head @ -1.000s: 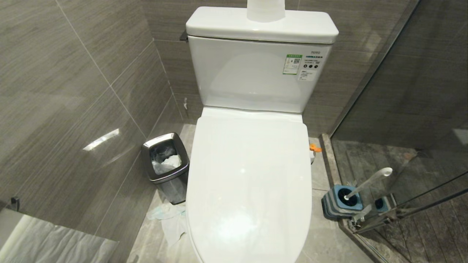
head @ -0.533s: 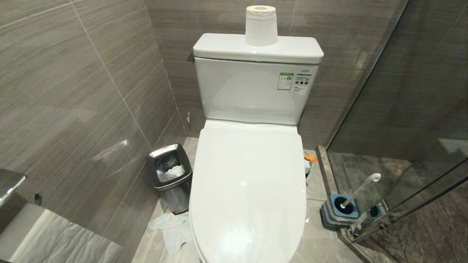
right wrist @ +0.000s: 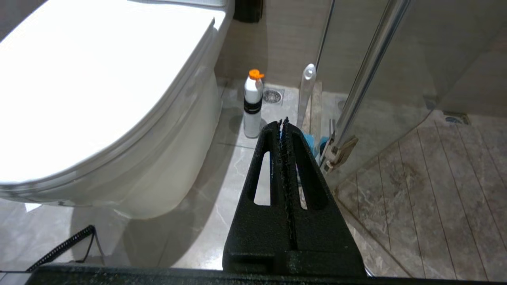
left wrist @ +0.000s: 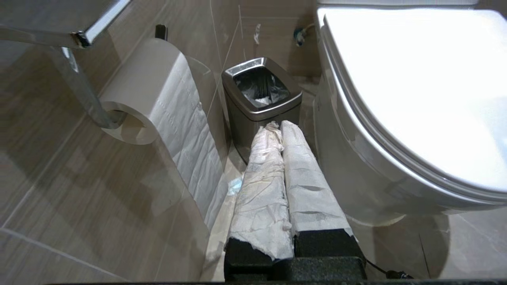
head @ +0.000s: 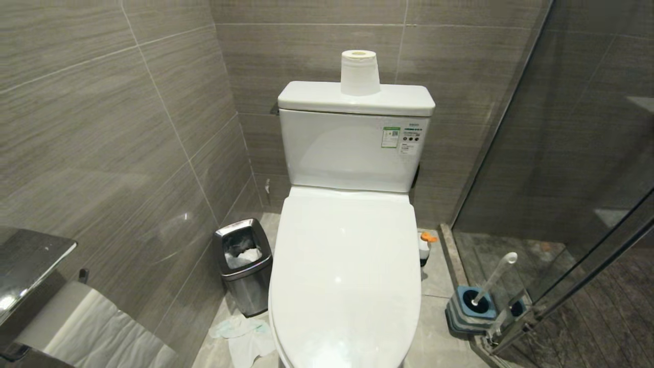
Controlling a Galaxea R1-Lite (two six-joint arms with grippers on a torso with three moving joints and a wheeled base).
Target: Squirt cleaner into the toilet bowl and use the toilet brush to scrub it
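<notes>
toilet bowl (head: 347,276) fills centre, lid down flat over seat so basin is covered, will likely need lifting before any squirt or scrub; tank behind carries a paper roll (head: 359,72); steel bin (head: 244,266) on floor at toilet's left, crumpled tissue beside it; toilet brush (head: 491,282) leans in its blue-grey holder (head: 470,309) by the glass shower door, at toilet's right, handle up for an easy grab; cleaner (right wrist: 252,103) stands upright on floor just beside the bowl's right flank, orange cap up; left tool (left wrist: 279,126), fingers wrapped in white, closed and empty, low near bin; right tool (right wrist: 283,122) closed, empty, aimed toward cleaner and brush, neither touched
</notes>
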